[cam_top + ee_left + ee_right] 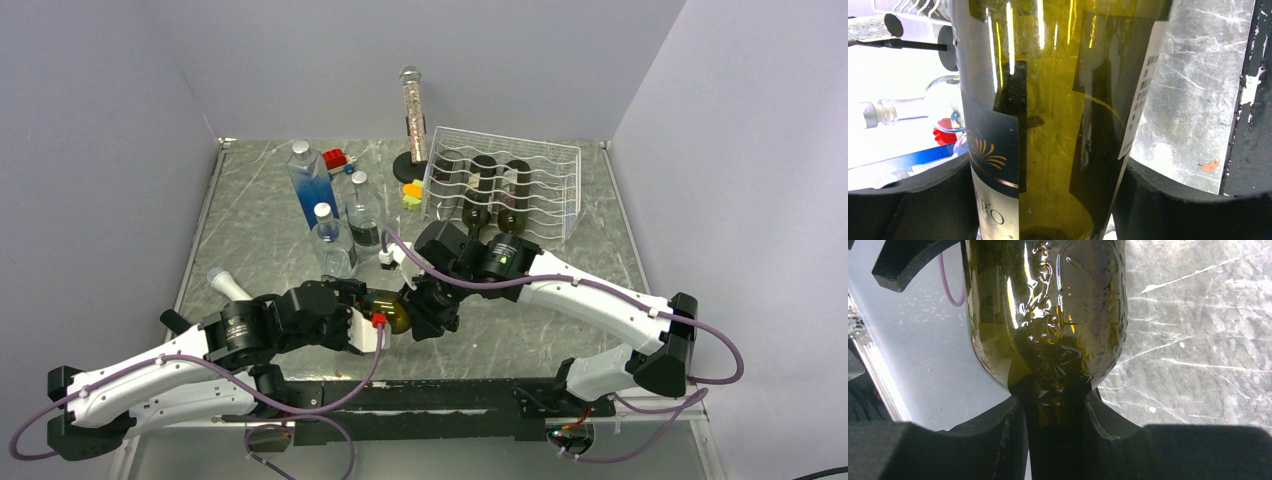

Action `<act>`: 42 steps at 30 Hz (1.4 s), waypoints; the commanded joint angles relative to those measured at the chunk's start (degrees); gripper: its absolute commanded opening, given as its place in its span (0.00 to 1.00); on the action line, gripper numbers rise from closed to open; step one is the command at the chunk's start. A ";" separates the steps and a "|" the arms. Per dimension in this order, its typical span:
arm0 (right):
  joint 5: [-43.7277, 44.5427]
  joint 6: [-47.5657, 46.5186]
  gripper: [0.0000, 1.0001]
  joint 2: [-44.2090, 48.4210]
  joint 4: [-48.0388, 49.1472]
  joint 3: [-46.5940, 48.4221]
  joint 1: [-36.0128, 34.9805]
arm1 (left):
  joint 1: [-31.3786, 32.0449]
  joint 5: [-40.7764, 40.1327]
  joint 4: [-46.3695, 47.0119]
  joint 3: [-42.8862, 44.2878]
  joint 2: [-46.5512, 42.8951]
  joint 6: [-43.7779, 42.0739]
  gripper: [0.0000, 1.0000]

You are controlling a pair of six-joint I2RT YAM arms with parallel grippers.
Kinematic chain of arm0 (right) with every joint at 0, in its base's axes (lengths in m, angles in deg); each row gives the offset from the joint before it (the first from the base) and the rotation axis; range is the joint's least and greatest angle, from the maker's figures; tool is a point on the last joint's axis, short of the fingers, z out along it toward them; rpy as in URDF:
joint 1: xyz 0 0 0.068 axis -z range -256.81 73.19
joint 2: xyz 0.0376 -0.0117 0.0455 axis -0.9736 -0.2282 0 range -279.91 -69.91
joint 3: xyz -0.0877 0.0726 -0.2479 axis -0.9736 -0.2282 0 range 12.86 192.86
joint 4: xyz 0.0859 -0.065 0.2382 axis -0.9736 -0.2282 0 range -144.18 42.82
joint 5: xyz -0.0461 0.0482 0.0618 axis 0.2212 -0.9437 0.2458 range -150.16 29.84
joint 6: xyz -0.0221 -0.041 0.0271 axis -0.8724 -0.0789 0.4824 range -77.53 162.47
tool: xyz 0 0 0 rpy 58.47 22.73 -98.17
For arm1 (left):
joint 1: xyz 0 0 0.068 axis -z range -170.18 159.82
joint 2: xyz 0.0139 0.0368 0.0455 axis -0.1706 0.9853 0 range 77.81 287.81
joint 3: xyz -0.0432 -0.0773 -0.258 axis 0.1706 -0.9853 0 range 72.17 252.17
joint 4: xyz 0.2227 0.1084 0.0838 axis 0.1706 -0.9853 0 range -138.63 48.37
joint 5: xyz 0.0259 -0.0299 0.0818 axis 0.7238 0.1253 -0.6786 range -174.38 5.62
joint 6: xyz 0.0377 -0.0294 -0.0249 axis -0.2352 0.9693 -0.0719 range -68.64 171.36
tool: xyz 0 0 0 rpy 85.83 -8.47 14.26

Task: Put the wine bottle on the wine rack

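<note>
At the near centre of the table (560, 330), the wine bottle (393, 312) lies roughly level between the two arms, off the rack and well apart from it. The left gripper (362, 318) is clamped on the labelled body: in the left wrist view its fingers (908, 205) press against both sides of the green glass. The right gripper (428, 308) is clamped on the neck just below the shoulder, and the right wrist view shows its fingers (973, 440) closed tight around the neck. The step in hand appears to be a handover or a two-arm carry. To do it well, confirm that one grip bears the load before the other lets go. The neck is narrow and smooth, so a grip there alone is likely to let the heavy body swing downward; hold the bottle level and release slowly. The wine rack (505, 185) stands at the far right of the table, beyond the right gripper. Three dark bottles (485, 190) already lie in its left cradles, and the cradles toward its right end appear free. Approach should probably run along a free cradle's axis, clear of the stored bottles. The clear plastic bottles (335, 240) stand behind and a little to the left of the held bottle; keep the left arm's retreat clear of them. Lower the bottle until the wires carry it, then let go.
</note>
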 commanded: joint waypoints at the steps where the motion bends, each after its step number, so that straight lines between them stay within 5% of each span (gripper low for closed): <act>1: -0.10 2.67 0.28 -1.50 3.99 0.98 -0.39 | -0.10 -1.24 18.40 2.93 -2.42 5.24 0.01; 4: 0.02 2.90 0.01 -1.55 4.10 0.80 -0.39 | -0.10 -1.51 19.42 2.58 -2.74 5.47 0.02; 6: 1.79 3.56 0.00 -1.28 4.01 0.75 -0.39 | -0.10 -1.96 20.06 2.36 -2.85 5.76 0.14; 11: 7.56 5.05 0.00 1.25 4.27 0.66 -0.36 | -0.10 -2.30 20.57 0.60 -3.26 5.20 0.98; 31: 38.80 17.15 0.00 13.18 -6.13 -1.94 2.06 | -0.10 -1.56 24.19 -4.84 -7.06 6.59 0.99; 42: 41.72 24.80 0.00 26.32 -6.32 -13.33 18.82 | -0.10 4.28 27.25 -5.51 -7.86 12.41 0.99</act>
